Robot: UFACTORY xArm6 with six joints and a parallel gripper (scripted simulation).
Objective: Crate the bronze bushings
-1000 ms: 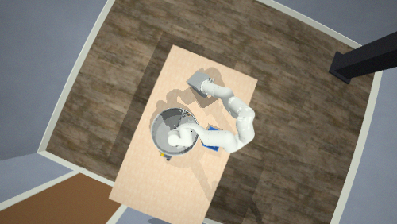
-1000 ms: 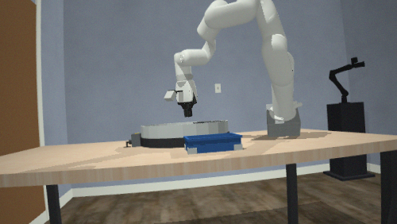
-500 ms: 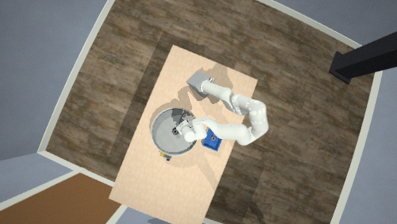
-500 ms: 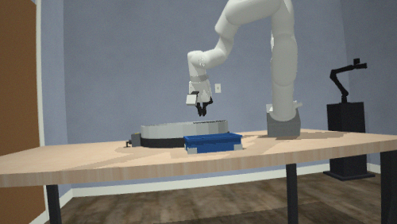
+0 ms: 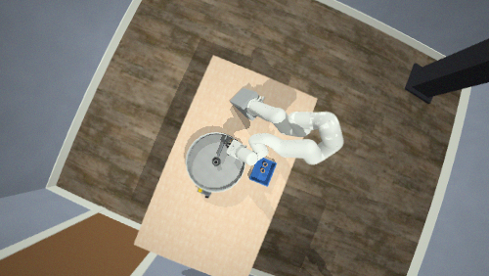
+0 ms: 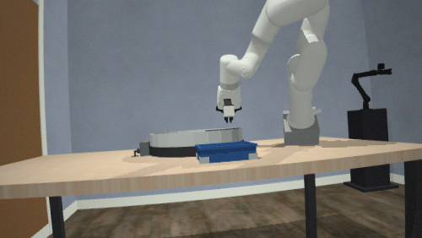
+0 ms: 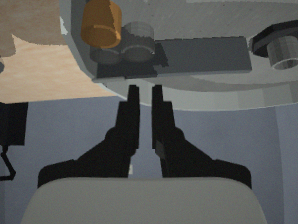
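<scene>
The round grey turning table [image 5: 215, 161] stands in the middle of the wooden table, and it also shows in the side view [image 6: 196, 139]. My gripper [image 7: 145, 98] [image 6: 228, 120] hangs just above the table's rim. Its fingers are nearly together with nothing between them. In the wrist view a bronze bushing [image 7: 101, 23] stands upright just inside the rim, ahead and to the left of my fingertips. A steel bushing [image 7: 282, 46] sits at the right, at the table's centre [image 5: 215, 161]. The blue crate [image 5: 262, 170] lies beside the turning table and holds two bushings [image 5: 264, 167].
The arm's grey base [image 5: 243, 100] stands at the far end of the table. A small motor block [image 6: 144, 148] sticks out of the turning table's left side. A black stand with a camera arm [image 6: 367, 127] stands off the table at the right.
</scene>
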